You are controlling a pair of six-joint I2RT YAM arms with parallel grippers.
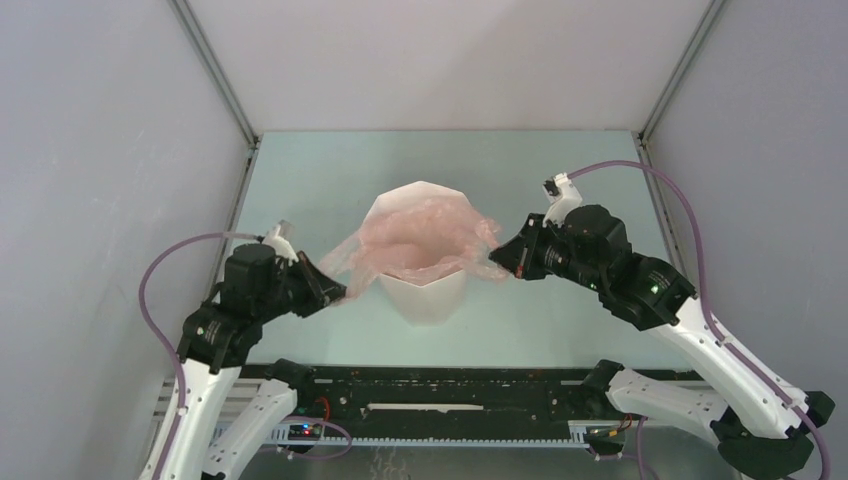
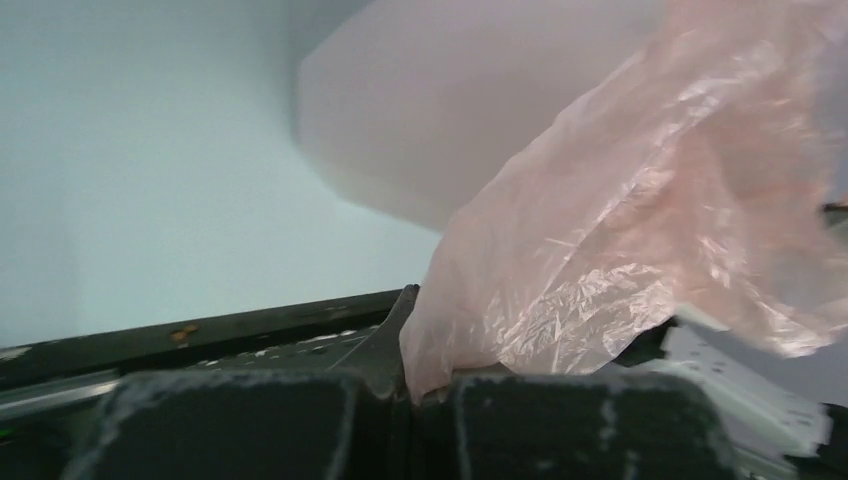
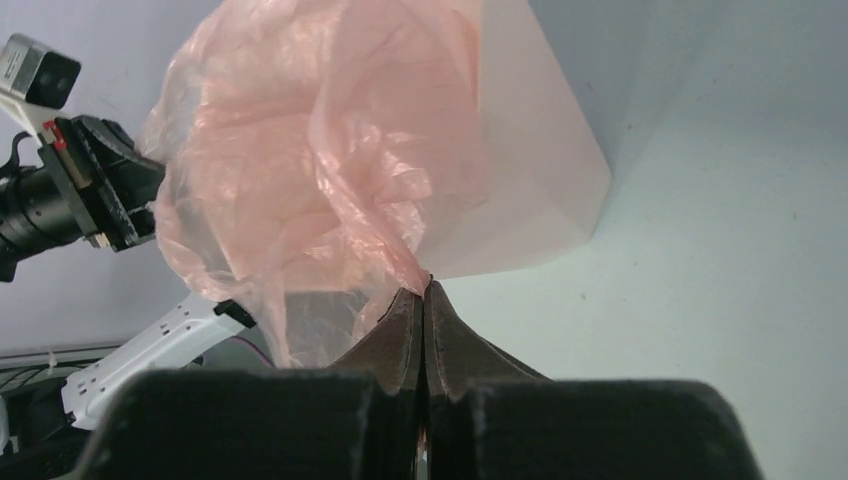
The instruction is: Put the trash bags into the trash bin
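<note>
The white faceted trash bin (image 1: 428,296) stands upright mid-table. The thin pale-pink trash bag (image 1: 420,243) sits in its mouth and spills over the rim on both sides. My left gripper (image 1: 336,290) is shut on the bag's left edge, just left of the bin. From the left wrist, the bag (image 2: 640,220) runs down into the closed left gripper (image 2: 425,385), with the bin (image 2: 440,120) behind. My right gripper (image 1: 497,255) is shut on the bag's right edge beside the rim. In the right wrist view the right gripper (image 3: 424,287) pinches the bag (image 3: 300,160) in front of the bin (image 3: 535,170).
Grey enclosure walls (image 1: 110,150) close in the pale green table (image 1: 320,180) on three sides. A black rail (image 1: 450,390) with the arm bases runs along the near edge. Purple cables (image 1: 160,275) loop off both arms. The left arm's wrist (image 3: 80,190) shows in the right wrist view.
</note>
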